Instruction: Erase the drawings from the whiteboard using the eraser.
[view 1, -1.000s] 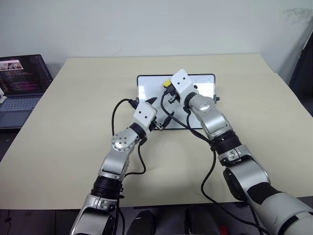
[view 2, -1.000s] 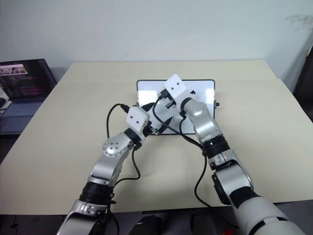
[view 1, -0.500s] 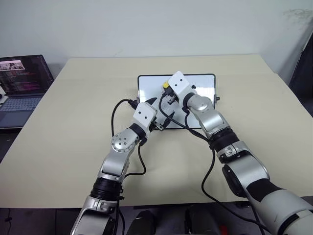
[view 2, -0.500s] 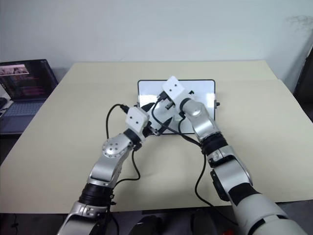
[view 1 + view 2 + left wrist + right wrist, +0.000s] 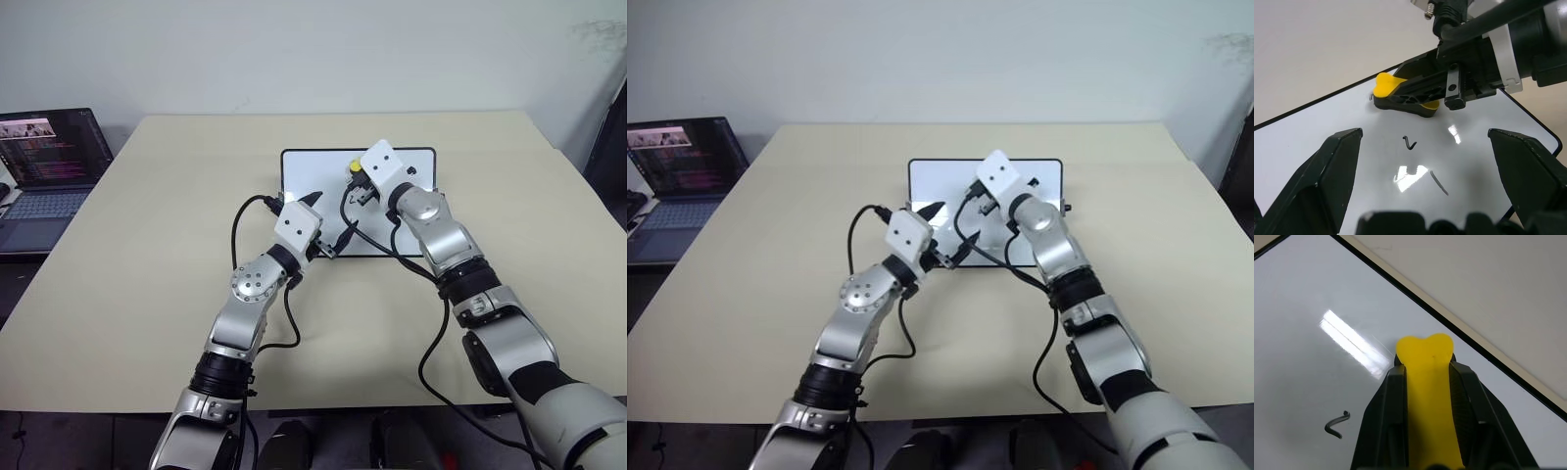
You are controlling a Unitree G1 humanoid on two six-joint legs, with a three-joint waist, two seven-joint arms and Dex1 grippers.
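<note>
Hovering wide open over the near edge of the glossy black-framed whiteboard (image 5: 313,191), the left gripper (image 5: 315,223) idles while the right gripper (image 5: 1426,382), clamped on the oblong yellow eraser (image 5: 1426,382) farther up, could miss the thin black drawings (image 5: 1409,143) if it sweeps too high.

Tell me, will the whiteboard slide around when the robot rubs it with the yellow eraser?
Probably a bit: the whiteboard looks thin and light, held up on a stand on the smooth table. It seems stiff, so it shouldn't bend under the eraser. Its surface looks glossy, likely slippery.

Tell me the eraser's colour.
Yellow eraser with a dark underside, clearest in the left wrist view.
</note>
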